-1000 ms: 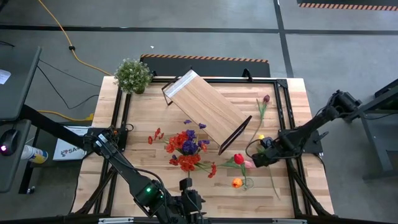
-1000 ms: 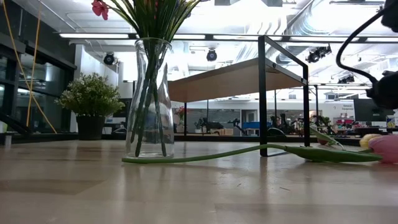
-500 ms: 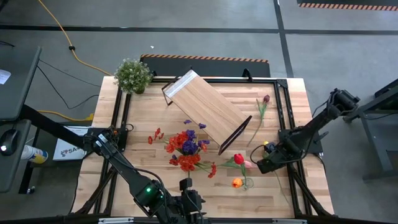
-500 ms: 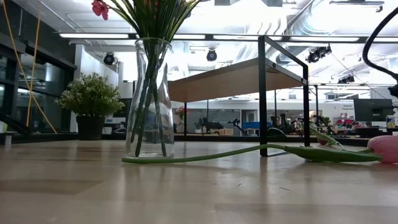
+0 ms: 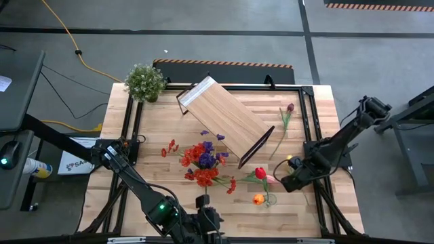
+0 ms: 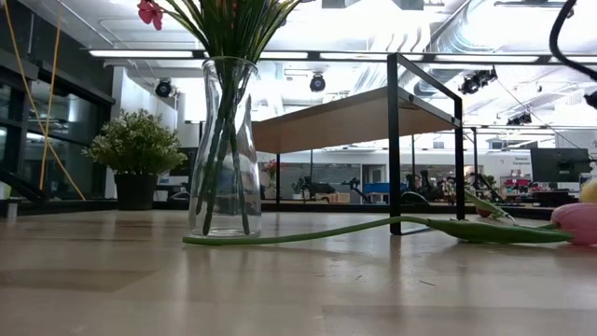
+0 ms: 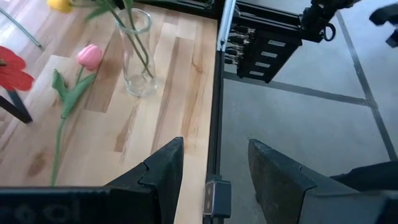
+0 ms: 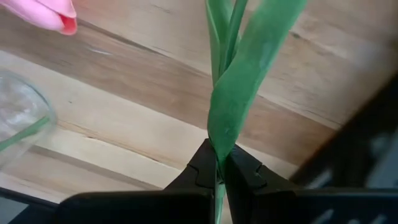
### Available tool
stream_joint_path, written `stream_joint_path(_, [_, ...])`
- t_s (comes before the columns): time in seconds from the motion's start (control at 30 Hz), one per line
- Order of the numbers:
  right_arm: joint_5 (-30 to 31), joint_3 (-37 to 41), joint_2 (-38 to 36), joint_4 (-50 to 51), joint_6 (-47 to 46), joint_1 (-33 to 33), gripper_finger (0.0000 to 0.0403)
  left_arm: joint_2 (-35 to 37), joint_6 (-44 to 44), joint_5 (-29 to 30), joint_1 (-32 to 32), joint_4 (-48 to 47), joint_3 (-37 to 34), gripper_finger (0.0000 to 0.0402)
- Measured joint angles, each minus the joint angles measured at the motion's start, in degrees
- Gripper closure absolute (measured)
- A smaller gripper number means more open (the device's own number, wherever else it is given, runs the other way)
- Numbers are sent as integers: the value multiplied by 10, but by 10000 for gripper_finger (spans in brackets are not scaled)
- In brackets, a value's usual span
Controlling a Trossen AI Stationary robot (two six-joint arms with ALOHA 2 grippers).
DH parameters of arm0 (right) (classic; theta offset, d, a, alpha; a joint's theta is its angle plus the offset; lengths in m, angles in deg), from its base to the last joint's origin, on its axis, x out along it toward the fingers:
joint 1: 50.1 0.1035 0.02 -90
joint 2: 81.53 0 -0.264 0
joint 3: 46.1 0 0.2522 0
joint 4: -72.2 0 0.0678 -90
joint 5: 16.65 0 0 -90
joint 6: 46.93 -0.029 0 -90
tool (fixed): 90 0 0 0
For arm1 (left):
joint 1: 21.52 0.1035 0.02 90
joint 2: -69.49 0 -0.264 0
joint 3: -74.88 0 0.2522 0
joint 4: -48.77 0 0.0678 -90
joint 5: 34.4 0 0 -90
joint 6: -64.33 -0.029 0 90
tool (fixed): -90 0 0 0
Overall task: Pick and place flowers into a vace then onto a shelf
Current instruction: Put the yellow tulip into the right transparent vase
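Workshop floor all round, plank table (image 5: pixel 156 129) under me. Left to right:

Left gripper (image 7: pixel 211 168) parked well above the table's near edge, fingers half apart, nothing between them. It just waits.

Main vase (image 6: pixel 225 149), up-table and left of my left gripper, holds the red and purple flowers (image 5: pixel 203 161). Shelf (image 5: pixel 226 120) lies diagonally beyond it.

Loose tulip just to the left of my right gripper: pink tulip (image 5: pixel 270 179). Small clear vase (image 7: pixel 135 56) stands right beside it, holding the red tulip and orange tulip. Maroon tulip (image 5: pixel 289 108) is up-table, well apart.

Right gripper (image 5: pixel 290 181) pinched tight on a green stem (image 8: pixel 233 93), leaf folded into the pinch, yellow tulip (image 5: pixel 290 158) apparently its head, just beyond my fingers.

Doing this step well, as I judge it:
- Grip is high on the stem, so the long stem end will hang down. Lift slowly.
- Raise until the stem end is clear of the vase rim.
- Bring the stem end over the mouth, roughly vertical, then lower.
- Watch the leaf; it could snag the rim.
- Release only once the stem is well inside the glass.
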Motion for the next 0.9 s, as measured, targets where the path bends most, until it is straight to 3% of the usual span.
stream_joint_path(0.3, [36, -103, 0, 159, 6, 18, 400, 0, 0, -2, 0, 0, 0, 190])
stream_joint_path(0.67, [149, -286, -1, 358, 45, 17, 398, 0, 0, -2, 0, 0, 0, 190])
stream_joint_path(0.9, [218, -375, -1, 412, 77, 17, 398, 0, 0, -2, 0, 1, 0, 190])
